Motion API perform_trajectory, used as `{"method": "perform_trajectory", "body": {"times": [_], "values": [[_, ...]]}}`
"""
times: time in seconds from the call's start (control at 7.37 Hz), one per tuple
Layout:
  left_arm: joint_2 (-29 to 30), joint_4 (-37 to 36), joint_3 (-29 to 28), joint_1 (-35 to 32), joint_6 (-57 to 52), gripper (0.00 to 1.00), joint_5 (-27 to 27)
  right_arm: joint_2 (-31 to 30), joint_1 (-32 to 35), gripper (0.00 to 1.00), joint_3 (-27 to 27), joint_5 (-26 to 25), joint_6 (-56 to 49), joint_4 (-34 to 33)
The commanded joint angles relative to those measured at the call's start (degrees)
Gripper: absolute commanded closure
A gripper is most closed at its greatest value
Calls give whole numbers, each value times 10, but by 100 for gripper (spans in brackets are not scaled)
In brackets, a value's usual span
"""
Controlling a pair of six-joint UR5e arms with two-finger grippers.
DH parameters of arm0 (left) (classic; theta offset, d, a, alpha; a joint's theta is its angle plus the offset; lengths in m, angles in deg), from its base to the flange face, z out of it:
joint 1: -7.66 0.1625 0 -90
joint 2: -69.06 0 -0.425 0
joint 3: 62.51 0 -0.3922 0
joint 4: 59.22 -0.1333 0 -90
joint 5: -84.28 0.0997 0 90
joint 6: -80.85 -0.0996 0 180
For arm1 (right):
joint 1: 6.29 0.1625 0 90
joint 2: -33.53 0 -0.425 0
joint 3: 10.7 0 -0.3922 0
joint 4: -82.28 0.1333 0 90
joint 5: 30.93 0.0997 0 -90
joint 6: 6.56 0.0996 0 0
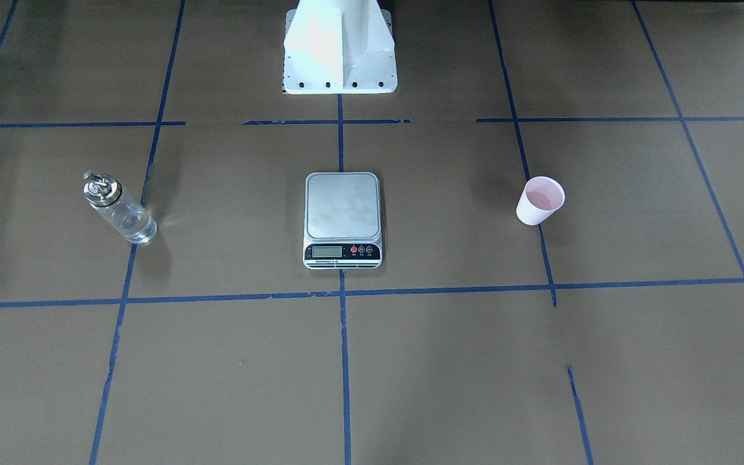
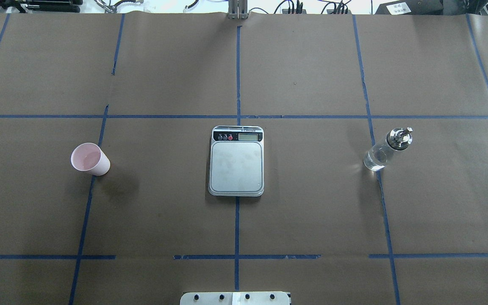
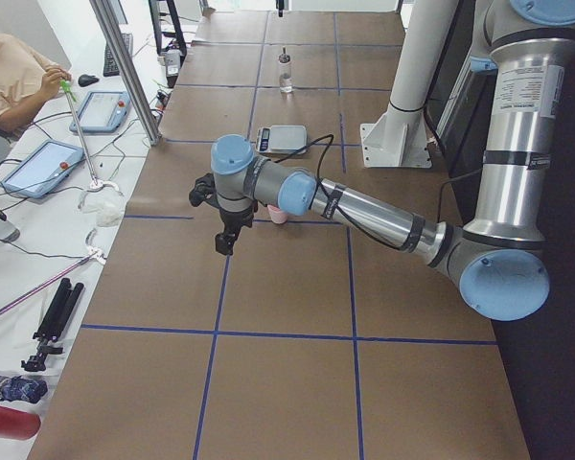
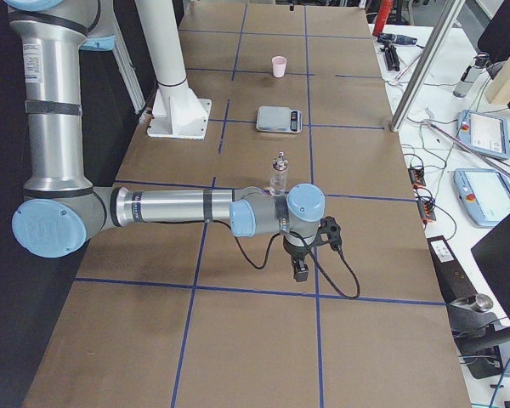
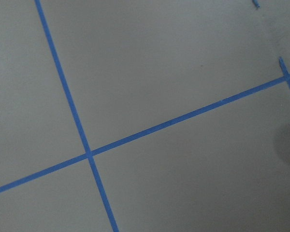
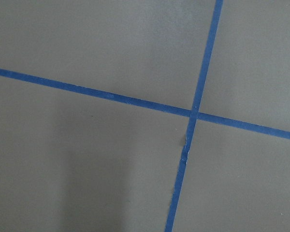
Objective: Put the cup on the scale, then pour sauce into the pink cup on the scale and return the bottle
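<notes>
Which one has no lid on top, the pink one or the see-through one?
The pink cup: its top is open, while the glass bottle wears a shiny metal cap.

left gripper [image 3: 226, 240] pointing down, right gripper [image 4: 300, 271] likewise

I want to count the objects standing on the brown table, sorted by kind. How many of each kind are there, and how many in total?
pink cup: 1
scale: 1
glass bottle: 1
Total: 3
</notes>
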Motion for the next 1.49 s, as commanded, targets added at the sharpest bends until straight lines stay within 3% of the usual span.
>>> {"method": "perform_trajectory", "body": {"times": [0.0,0.27,0.54,0.95,1.22,1.36], "values": [[5,36,29,126,175,1,41,-2,-1,0,0,1,1,0],[29,48,-18,142,196,3,38,-3,-2,0,-2,6,1,-1],[52,47,-40,201,230,5,40,-4,-5,0,-6,32,2,-1],[81,47,-82,220,243,8,42,-4,-5,0,-6,33,4,-2],[80,48,-86,224,244,16,42,-4,-5,0,-8,33,4,-2],[81,51,-92,224,244,25,43,-4,-5,0,-10,33,4,-2]]}}
